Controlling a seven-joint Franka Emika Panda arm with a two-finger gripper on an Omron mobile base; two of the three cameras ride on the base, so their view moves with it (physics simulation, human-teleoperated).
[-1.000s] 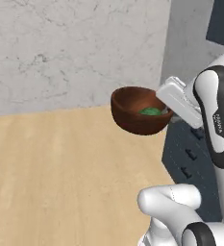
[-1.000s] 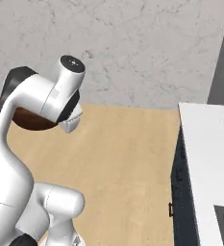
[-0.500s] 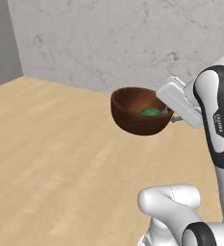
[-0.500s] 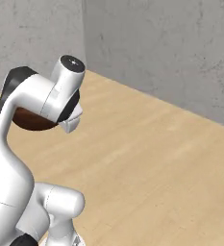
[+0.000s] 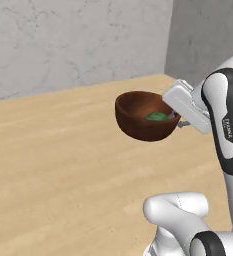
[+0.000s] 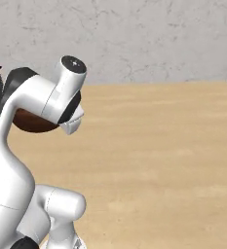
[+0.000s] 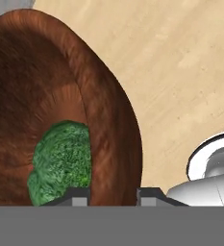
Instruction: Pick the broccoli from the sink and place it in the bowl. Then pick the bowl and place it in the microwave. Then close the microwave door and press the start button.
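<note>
- Bowl [image 5: 147, 120] held aloft right of centre in the left base view, rim tilted down to the right, clear of the wooden floor [image 5: 53, 160] below.
- Gripper [image 5: 174, 116] clamped on the bowl's right rim there, coming in from the right edge of the frame.
- In the hand view, one fingertip inside the wall, one outside, jaws part-closed with the rim pinched between; gripper [image 7: 113, 194] at bottom centre of the frame.
- Bowl [image 7: 46, 110] across the left half of the hand view, reddish-brown, grain showing on the inner wall.
- Broccoli [image 7: 63, 161] lying on the bowl's bottom, lower left of the hand view, just beside the inner fingertip; touching or not, cannot tell.
- Broccoli [image 5: 157, 116] seen as a small green patch inside the bowl, near the gripper side, in the left base view.
- In the right base view, a sliver of bowl [image 6: 34, 123] at left of centre, mostly hidden behind the white arm.
- Grey marbled wall [image 5: 78, 42] across the top of the left base view, a plainer grey wall meeting it at upper right.
- Same wall [image 6: 149, 39] along the top of the right base view, floor [image 6: 163, 160] spreading over the right and lower parts.
</note>
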